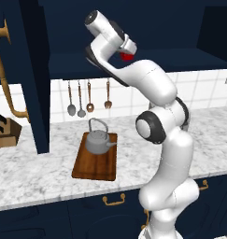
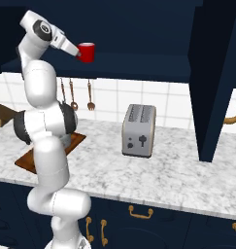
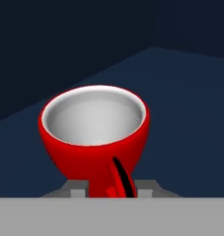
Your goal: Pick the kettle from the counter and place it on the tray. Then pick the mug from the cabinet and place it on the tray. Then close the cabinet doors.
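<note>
end effector (image 3: 111, 190) | fingers either side of mug (image 3: 95, 133) handle, grip unclear | on cabinet (image 2: 139, 65) shelf

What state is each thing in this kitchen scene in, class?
Squat grey metal kettle: upright on the brown wooden tray.
Small red mug: upright on the navy cabinet shelf, between the pincer fingers.
Pincer: closing around the mug's handle side.
Navy cabinet doors: open.
Silver toaster: upright on the counter, slots empty.
</note>
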